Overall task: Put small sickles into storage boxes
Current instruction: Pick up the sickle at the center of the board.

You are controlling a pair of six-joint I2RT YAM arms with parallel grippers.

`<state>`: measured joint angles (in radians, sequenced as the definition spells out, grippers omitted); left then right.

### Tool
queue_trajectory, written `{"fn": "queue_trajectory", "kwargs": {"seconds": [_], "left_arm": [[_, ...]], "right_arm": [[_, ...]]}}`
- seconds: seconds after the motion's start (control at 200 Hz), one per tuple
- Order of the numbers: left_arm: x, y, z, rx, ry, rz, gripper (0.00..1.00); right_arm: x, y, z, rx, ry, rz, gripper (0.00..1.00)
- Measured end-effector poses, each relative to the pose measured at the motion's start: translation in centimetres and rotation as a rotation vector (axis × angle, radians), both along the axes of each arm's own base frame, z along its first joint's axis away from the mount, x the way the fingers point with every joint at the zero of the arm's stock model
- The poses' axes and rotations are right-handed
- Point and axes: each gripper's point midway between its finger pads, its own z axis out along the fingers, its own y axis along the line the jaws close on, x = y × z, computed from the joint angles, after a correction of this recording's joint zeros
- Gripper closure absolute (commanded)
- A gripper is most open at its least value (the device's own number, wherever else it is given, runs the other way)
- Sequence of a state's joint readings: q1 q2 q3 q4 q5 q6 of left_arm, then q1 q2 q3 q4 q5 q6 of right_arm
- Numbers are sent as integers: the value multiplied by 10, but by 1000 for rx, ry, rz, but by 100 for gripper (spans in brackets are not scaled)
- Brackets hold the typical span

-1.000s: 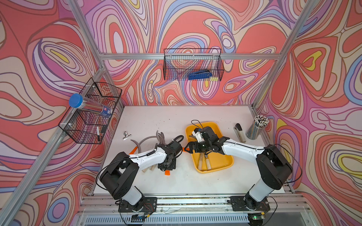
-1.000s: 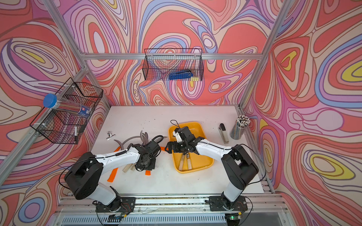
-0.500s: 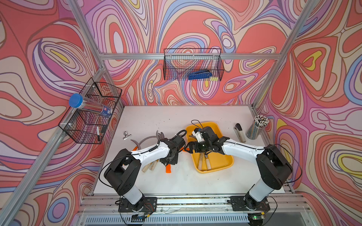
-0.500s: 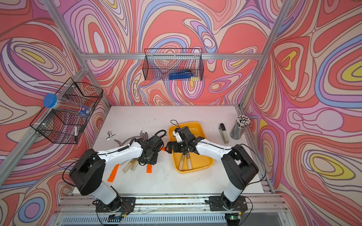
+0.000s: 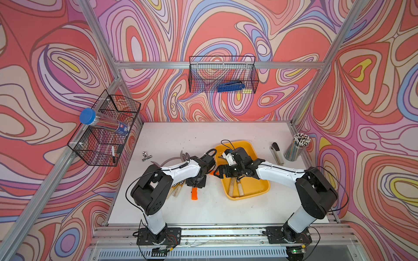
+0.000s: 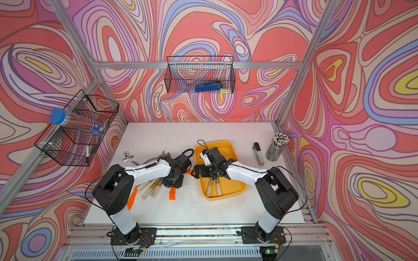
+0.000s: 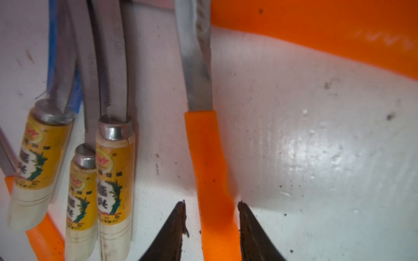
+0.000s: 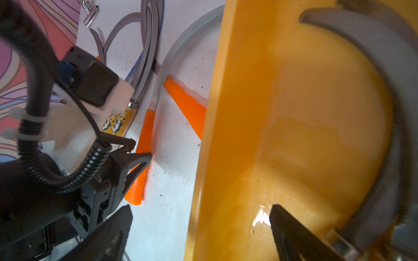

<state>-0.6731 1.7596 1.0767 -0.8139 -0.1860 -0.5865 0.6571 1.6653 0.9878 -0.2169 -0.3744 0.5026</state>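
Easing slightly apart, the left gripper now straddles the orange-handled sickle, ungripped between its parted jaws, so pickup is pending; the right gripper gapes empty over the yellow tray.

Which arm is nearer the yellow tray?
Right. The right end effector hangs over the rim of the tray; the left end effector sits beside it, astride an orange sickle.

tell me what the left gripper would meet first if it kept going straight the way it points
Likely the orange sickle handle lying between the left gripper's jaws; the white table lies right under it, though depth is unclear.
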Motion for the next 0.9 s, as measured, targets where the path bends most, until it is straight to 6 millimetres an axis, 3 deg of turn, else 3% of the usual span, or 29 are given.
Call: {"fn": "queue_trajectory", "kwargs": {"seconds": [0.115,0.391,0.901], "left_arm": [[-2,-1,-7,-5,13,1,62],[1,0,-8,-16,8,18,83],[2,0,2,-26,-10,19,83]], "right_arm": [[0,0,0,-2,-2,1,2],[0,-1,0,-4,-4,0,2],[0,-1,0,-4,-5,0,2]]}}
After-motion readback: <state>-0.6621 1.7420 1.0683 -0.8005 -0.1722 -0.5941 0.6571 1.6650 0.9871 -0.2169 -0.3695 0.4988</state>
